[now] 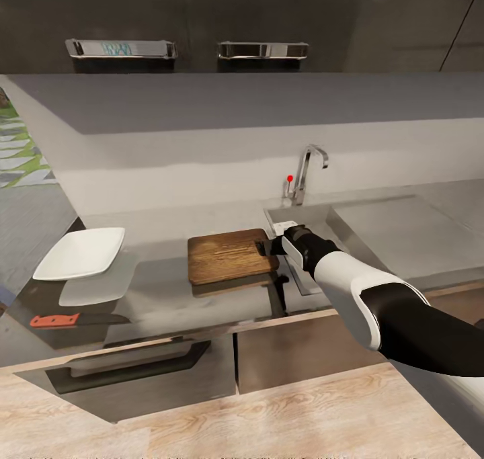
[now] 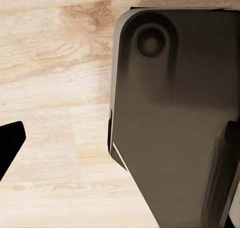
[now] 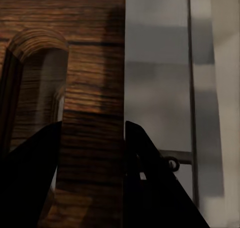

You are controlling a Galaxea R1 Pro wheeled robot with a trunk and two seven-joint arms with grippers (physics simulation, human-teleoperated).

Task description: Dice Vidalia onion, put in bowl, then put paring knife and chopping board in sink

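Right claw [image 1: 267,246] pinched on the handle-slot end of the chopping board [image 1: 228,255], fingers [image 3: 145,168] either side of the wood; board held just above the counter [image 1: 161,291] beside the sink [image 1: 316,218]. Left claw: state impossible to tell. Paring knife [image 1: 57,320] near the counter's front edge, bowl [image 1: 81,252] behind it, apparently empty. Probably early: no onion or dice visible, knife and board not yet in the sink.

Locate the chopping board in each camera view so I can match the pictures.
Head view: chopping board is held mid-frame just above the countertop, just left of the sink, its handle end at the right end effector.
Left wrist view: the board is not in this picture; wooden floor and a dark robot part.
Right wrist view: board edge between the end effector's fingers.
Shared landmark: the board's handle slot.
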